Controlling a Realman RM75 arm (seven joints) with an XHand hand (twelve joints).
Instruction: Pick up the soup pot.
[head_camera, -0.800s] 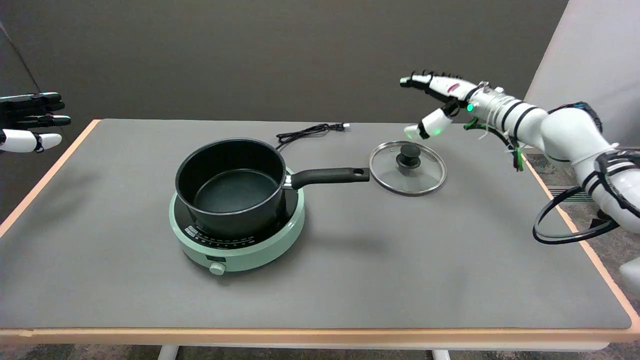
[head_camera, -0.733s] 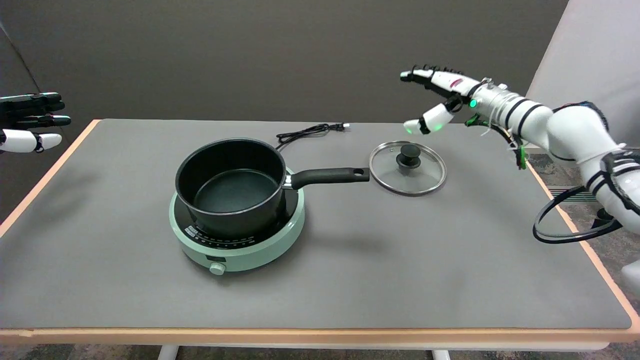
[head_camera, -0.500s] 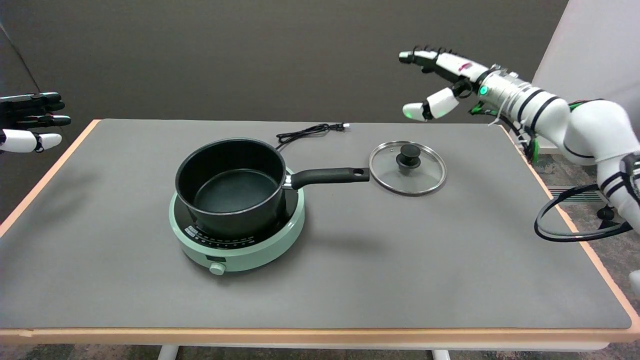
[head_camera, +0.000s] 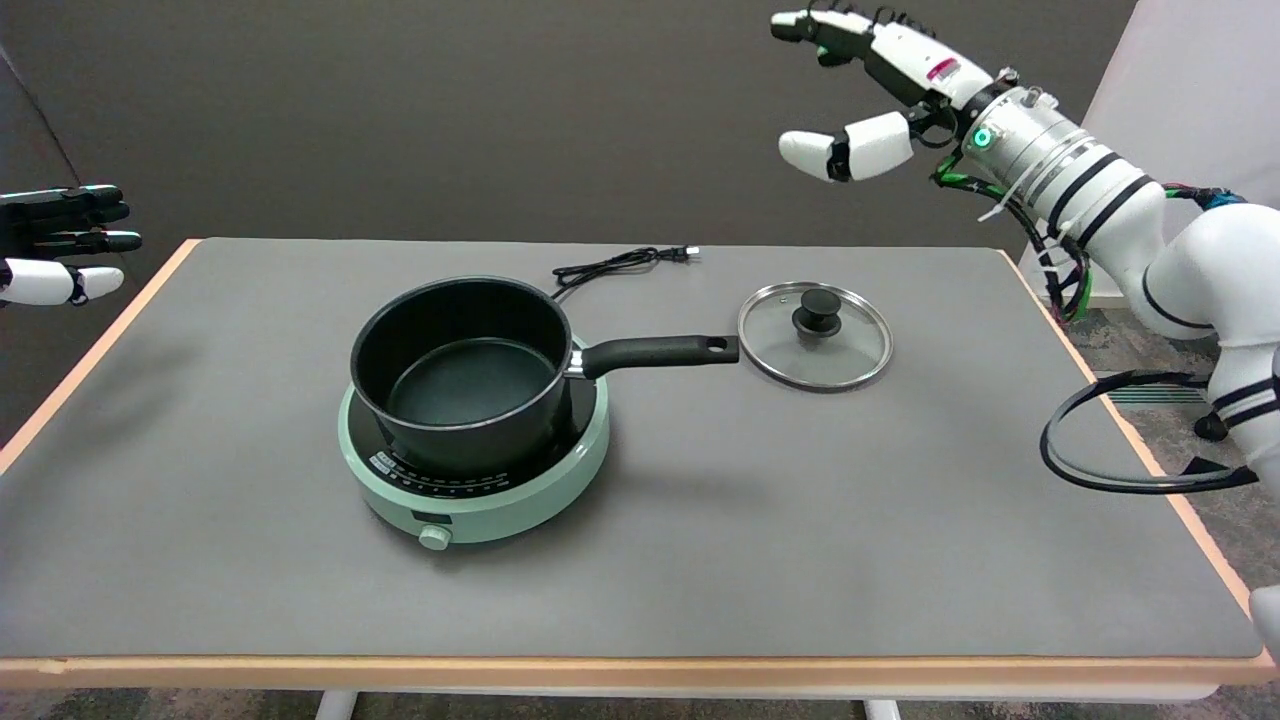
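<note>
Head view: black round metal soup pot (head_camera: 462, 372) with a long black handle (head_camera: 655, 352) sits upright on the mint-green round induction hob (head_camera: 475, 470), lid off, nothing visible inside. Everything below is placed relative to the pot.

Right hand (head_camera: 875, 85) is high in the air, well up and to the right of the pot, above the far table edge. Fingers spread, thumb apart from the rest, nothing in it. No contact with pot or handle.

Progress: effectively zero. Pot not grasped, not lifted. Left to do, as I read it: bring the hand down to the handle, close on it, lift the pot off the hob.

Orientation: pot mouth faces up. Long axis runs through body and handle, roughly left-right across the grey table (head_camera: 800, 520). Handle points right, toward the working arm's side, free end tilted slightly up.

Round glass lid with black knob (head_camera: 815, 335) lies flat on the table just right of the handle tip, touching or nearly so; can't tell which. Likely in the way of a low approach.

Black power cord (head_camera: 615, 264) lies behind the pot, unplugged end visible.
</note>
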